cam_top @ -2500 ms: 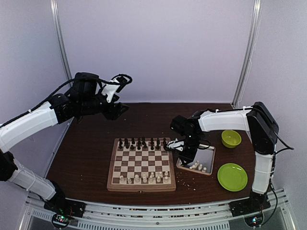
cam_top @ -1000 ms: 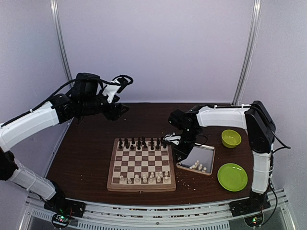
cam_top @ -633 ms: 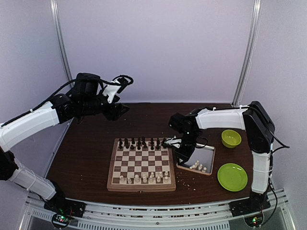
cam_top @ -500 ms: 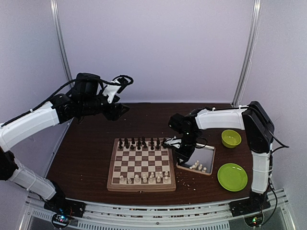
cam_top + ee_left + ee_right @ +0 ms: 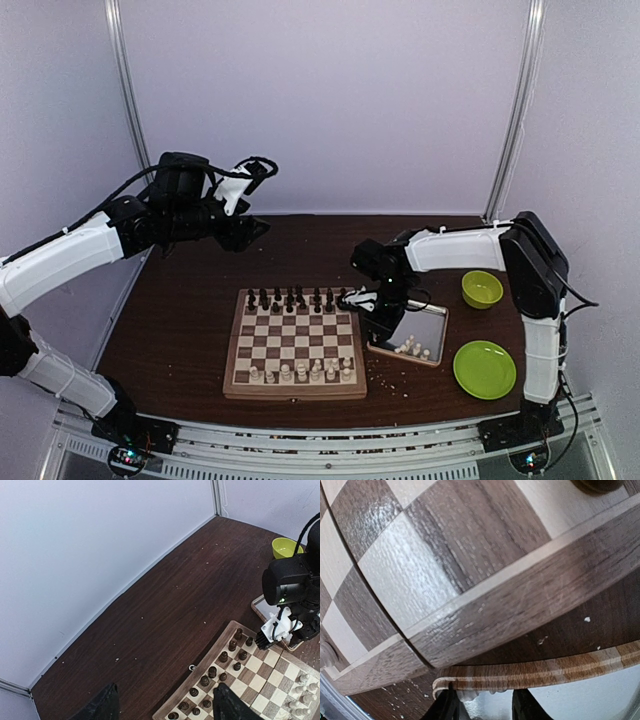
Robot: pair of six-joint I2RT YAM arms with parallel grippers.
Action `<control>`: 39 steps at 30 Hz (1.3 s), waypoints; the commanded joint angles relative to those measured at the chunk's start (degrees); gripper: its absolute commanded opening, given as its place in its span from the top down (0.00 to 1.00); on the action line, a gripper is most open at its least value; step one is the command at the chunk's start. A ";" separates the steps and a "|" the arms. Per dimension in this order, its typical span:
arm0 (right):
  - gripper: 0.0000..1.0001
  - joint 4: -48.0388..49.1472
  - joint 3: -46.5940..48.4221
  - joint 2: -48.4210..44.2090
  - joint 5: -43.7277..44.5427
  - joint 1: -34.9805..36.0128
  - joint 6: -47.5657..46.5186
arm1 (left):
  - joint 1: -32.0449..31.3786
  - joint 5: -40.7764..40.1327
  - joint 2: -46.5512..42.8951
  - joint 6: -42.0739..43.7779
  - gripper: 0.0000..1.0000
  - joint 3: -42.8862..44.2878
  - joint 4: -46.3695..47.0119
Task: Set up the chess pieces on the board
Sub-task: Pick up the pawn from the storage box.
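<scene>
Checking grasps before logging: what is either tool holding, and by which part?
Left tool holds nothing, jaws open. Right tool holds nothing, jaws part open.

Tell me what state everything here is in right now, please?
board, flat, partly set up.
tray, flat, right of the board.
cream chess pieces, some standing along the near edge, others in the tray.
dark pieces, standing at the far edge.
green bowl, upright.
green plate, flat, bare.
left gripper, open, raised high.
right gripper, low at the tray's corner, part open, empty.
</scene>
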 commanded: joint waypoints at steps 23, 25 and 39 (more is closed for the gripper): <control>0.82 8.94 -8.74 -3.26 0.06 -2.76 -8.96 | -0.23 0.73 -0.11 0.26 0.35 1.56 1.88; 0.83 9.25 -9.93 -5.29 1.27 -2.78 -9.09 | -0.22 0.92 0.03 0.12 0.35 1.56 1.84; 0.84 11.67 -15.38 -27.36 1.12 -2.72 -14.52 | -0.31 9.90 7.03 -21.54 0.35 2.28 6.76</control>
